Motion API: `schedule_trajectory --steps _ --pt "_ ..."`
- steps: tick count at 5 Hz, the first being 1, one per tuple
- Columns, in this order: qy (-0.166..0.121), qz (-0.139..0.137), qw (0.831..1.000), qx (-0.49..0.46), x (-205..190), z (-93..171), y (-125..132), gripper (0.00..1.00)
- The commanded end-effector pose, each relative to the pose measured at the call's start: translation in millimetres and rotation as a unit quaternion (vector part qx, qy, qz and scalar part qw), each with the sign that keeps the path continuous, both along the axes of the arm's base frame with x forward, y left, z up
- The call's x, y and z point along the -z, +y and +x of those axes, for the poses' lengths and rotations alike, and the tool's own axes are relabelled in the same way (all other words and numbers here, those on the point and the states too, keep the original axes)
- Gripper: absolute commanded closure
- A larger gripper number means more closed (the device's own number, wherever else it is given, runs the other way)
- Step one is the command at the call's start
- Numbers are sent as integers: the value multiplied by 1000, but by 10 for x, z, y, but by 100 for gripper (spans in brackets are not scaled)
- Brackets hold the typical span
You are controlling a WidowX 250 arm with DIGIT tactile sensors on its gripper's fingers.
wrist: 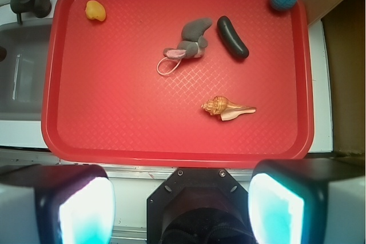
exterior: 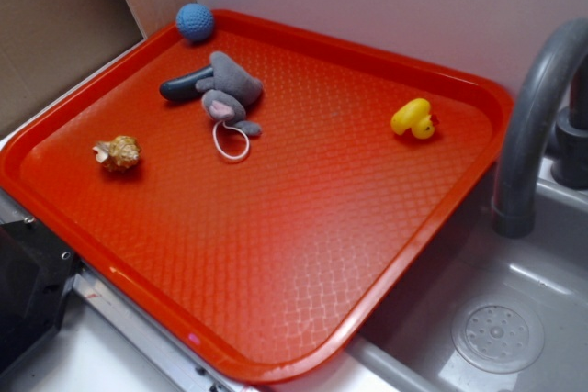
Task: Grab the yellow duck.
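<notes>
Glossy yellow duck (exterior: 412, 118) sitting alone near the far right corner of the red tray (exterior: 276, 254), well apart from the mouse (exterior: 228, 91), shell (exterior: 118, 153) and ball (exterior: 195, 22). Gripper (wrist: 182, 210) hanging high over the near edge, fingers spread wide, nothing held. Probably light, hollow, squishy and slick. Best bet: pinching across the round body, low, not the little head.

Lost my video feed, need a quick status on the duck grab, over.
Hand open, above the tray's near edge, holding nothing. Yellow duck sits alone in a far corner of the red tray, untouched. Nothing near the duck; plush mouse mid-tray.
</notes>
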State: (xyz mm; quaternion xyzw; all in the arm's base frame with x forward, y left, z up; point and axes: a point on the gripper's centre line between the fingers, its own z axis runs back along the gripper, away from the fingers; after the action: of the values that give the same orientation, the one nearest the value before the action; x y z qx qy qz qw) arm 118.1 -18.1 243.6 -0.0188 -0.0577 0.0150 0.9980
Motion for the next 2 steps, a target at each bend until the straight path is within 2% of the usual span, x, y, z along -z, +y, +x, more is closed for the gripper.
schedule_trajectory --steps 1,2 --pt "0 0 1000 0 0 0 0 0" --pt "-79 -9 997 -5 186 218 -204 0"
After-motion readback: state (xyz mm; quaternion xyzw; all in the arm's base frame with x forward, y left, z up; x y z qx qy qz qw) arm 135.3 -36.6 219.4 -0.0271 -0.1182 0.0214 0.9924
